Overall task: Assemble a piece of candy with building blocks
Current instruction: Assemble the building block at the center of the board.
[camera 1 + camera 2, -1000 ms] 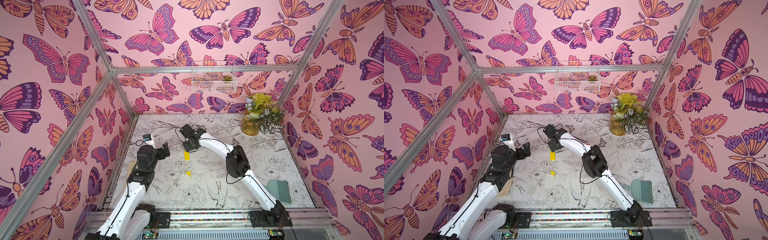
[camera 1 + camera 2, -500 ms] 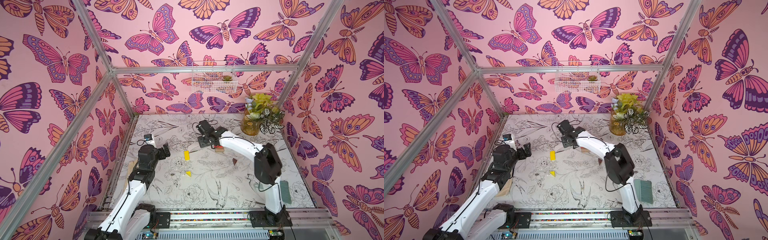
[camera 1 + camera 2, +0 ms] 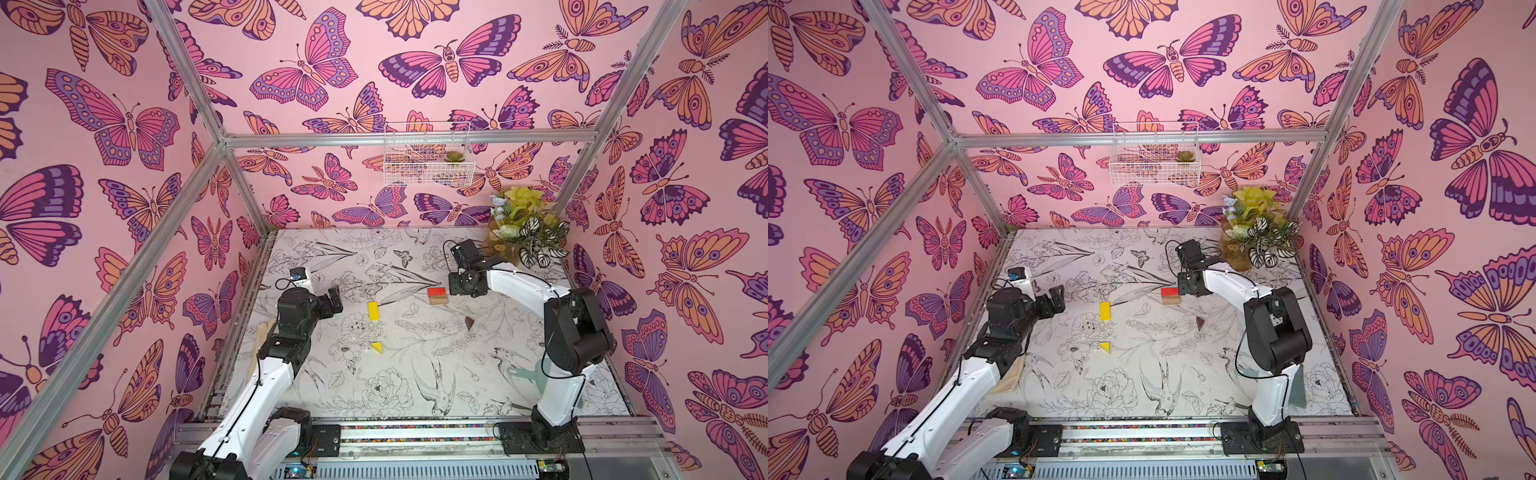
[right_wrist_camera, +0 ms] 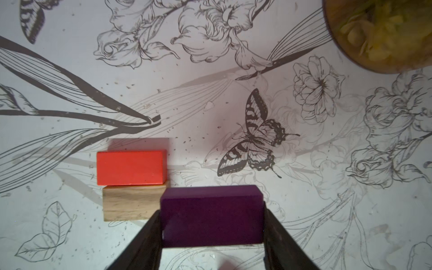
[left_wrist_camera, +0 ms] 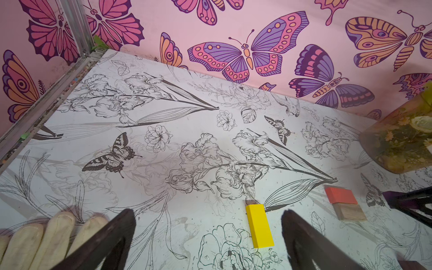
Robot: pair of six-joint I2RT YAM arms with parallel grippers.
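Blocks [image 3: 1104, 311] sit spread over the table [image 3: 374, 253], and the candy [image 3: 1171, 296] is only begun. The red block [image 3: 436, 291] and the wood block [image 3: 439, 300] lie flat with long sides touching, right of the middle and toward the far edge, the red one farther back. The right gripper [image 4: 211, 208] hangs just beside that pair on the side of the right edge, its jaws clamped on the short ends of the purple block [image 4: 210, 224]. In the wrist view the purple block overlaps a corner of the wood one; whether it touches the table I cannot tell. The yellow block [image 3: 373, 311] lies alone near the middle. The yellow triangle [image 3: 377, 347] is nearer the front edge and the brown triangle [image 3: 469, 322] is to the right of both, all well apart. The left gripper [image 5: 208, 212] hovers near the left edge, jaws spread wide and holding nothing, pointed toward the yellow block. A vase [image 5: 397, 145] of plants stands in the far right corner. A teal dustpan [image 3: 523, 374] lies near the right arm's base, partly hidden by the arm.
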